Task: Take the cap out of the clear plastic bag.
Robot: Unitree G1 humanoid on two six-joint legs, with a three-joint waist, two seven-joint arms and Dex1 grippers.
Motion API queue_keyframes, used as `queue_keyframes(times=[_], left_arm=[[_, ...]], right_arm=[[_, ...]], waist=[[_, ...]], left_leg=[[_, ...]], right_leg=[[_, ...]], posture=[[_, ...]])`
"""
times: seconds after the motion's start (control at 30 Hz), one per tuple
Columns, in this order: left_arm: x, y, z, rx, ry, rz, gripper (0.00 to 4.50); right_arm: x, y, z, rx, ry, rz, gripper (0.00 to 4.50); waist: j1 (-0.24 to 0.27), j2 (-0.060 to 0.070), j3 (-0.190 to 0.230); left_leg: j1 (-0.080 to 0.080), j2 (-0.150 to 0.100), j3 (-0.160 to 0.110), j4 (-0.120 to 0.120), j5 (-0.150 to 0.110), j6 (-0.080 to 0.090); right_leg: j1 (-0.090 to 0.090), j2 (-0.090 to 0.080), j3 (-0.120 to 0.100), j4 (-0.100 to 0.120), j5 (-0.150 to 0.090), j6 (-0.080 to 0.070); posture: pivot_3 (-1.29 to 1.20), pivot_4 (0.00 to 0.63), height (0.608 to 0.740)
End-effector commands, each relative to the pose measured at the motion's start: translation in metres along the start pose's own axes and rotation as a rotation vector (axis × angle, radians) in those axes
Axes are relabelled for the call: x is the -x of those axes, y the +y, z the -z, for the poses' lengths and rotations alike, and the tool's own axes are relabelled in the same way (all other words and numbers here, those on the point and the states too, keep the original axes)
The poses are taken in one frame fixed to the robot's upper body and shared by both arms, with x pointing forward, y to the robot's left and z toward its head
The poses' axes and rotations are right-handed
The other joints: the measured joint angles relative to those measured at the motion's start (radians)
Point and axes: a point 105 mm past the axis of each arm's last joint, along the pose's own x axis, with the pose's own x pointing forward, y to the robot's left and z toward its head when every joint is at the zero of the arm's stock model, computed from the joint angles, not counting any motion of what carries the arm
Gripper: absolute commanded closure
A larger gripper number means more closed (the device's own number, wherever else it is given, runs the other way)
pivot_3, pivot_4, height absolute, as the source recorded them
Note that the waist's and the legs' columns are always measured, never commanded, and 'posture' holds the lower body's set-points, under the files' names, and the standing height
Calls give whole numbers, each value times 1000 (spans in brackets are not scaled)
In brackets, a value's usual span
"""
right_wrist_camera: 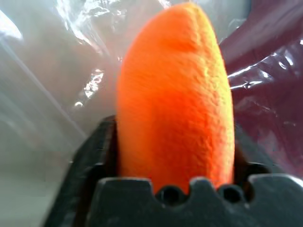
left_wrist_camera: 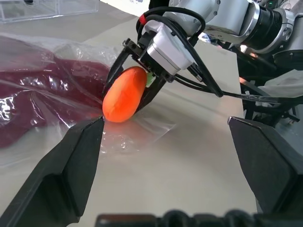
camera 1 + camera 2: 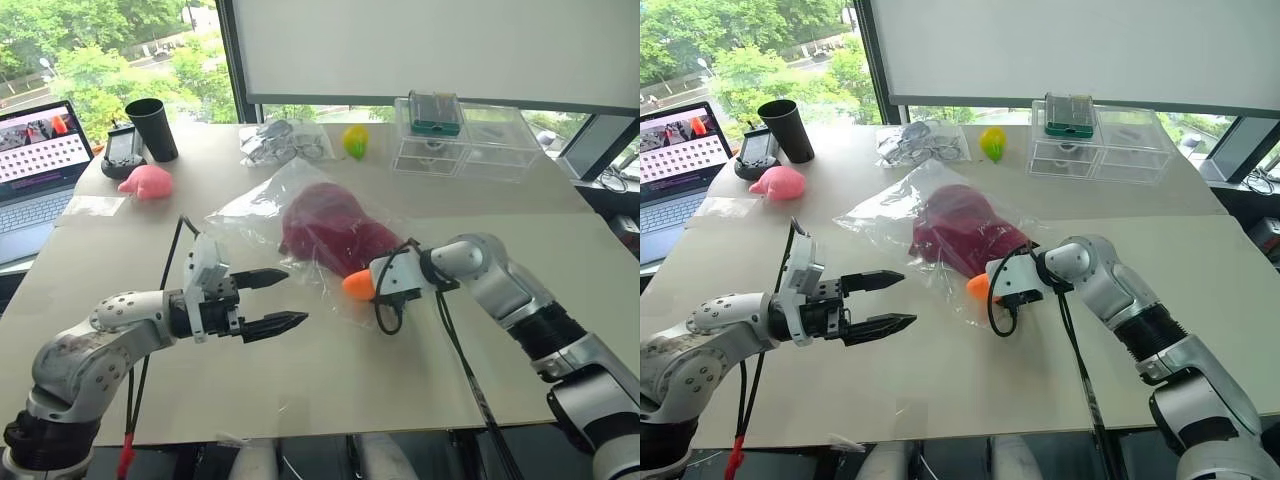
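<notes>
The dark red cap (image 3: 330, 230) lies inside the clear plastic bag (image 3: 250, 205), flat on the table's middle. My right gripper (image 3: 360, 286) sits at the bag's near edge, just in front of the cap, pointing down at the plastic. Its black fingers clasp an orange soft oval object (image 2: 124, 94), which rests against the crinkled plastic (image 1: 85, 56). My left gripper (image 3: 297, 296) hovers left of the bag's near corner, pointing toward the right gripper. It is open, with nothing between its fingers (image 2: 71, 175).
A laptop (image 3: 35, 160) stands at the far left. Beside it are a black cup (image 3: 152, 128), a black device (image 3: 122, 152) and a pink plush toy (image 3: 147, 182). At the back lie a smaller clear bag (image 3: 283, 142), a yellow-green toy (image 3: 355, 141) and a clear drawer box (image 3: 465, 150).
</notes>
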Motion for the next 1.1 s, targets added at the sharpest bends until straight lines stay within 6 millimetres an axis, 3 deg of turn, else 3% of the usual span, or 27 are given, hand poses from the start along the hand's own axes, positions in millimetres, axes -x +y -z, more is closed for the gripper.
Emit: queue_keyframes(times=[0.03,0.1,0.27,0.4,0.6,0.7,0.87,1.03,1.1], left_arm=[[1,-5,-9,-40,-20,9,0],[1,-5,-9,-41,-18,8,0],[0,-6,-7,-37,-13,15,0],[1,-9,-6,-31,-4,23,0],[3,-6,-5,-38,-7,-13,0],[1,-10,-4,-37,-11,-10,0],[0,-12,-2,-33,-24,-33,0],[0,-15,-1,-28,-34,-50,0],[2,-18,1,-20,-33,-57,0]], right_arm=[[11,-13,-7,19,-16,51,3164],[11,-13,-7,7,-21,52,3760],[24,-17,-19,-114,-108,86,3760],[45,-35,-15,-269,-149,170,3760],[82,-86,52,-500,92,493,3760],[84,-98,98,-514,338,621,3760],[76,-88,151,-544,619,723,3760],[89,-73,178,-518,791,845,3760],[106,-67,189,-489,870,920,3165]], waist=[[0,0,0],[0,0,0],[1,0,0],[1,0,0],[-1,0,0],[-6,0,0],[-8,0,0],[-5,0,0],[-7,0,0]], left_leg=[[0,0,0,0,0,0],[0,0,0,0,0,0],[0,0,0,1,0,0],[2,0,0,2,0,0],[3,0,0,6,0,0],[4,0,0,7,0,0],[3,-1,0,7,0,0],[1,-2,0,6,0,0],[1,-2,0,6,0,0]], right_leg=[[0,0,0,0,0,0],[0,0,0,1,0,0],[0,0,0,4,0,0],[0,0,0,6,-1,0],[2,0,0,8,-1,-1],[2,0,1,9,0,-1],[1,0,1,9,-1,-2],[0,-1,2,8,-1,-2],[0,-1,2,8,-1,-1]], posture=[[0,150,740],[0,150,740],[0,150,740],[0,150,740],[0,150,740],[0,150,740],[0,150,740],[0,150,740],[0,150,740]])
